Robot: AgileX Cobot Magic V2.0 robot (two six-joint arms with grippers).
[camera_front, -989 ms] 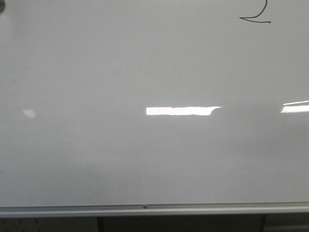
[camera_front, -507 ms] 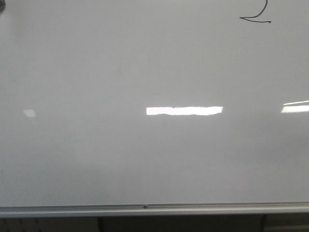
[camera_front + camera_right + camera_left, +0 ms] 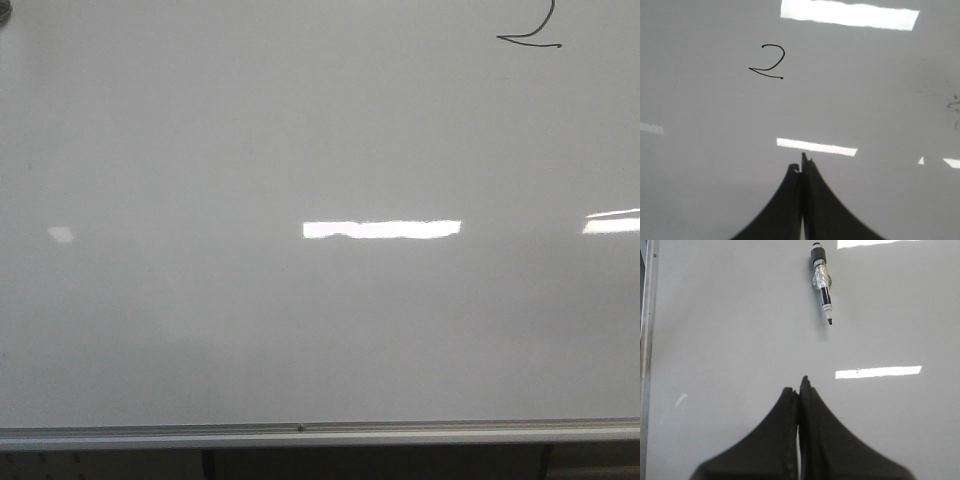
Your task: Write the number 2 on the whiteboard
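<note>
The whiteboard (image 3: 730, 315) lies open around one obstacle, a marker (image 3: 822, 282) (lying flat, uncapped).

The whiteboard (image 3: 200, 330) carries a drawn number 2 (image 3: 768, 61) and an uncapped marker (image 3: 822, 282) lying flat.

The matte black, curved, tapering left gripper (image 3: 799, 387) and matching right gripper (image 3: 801, 167) each have two ridged fingers.

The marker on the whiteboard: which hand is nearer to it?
Left. The marker lies ahead of the shut left hand, apart from it. The right hand faces the number 2; no marker shows there.
</note>
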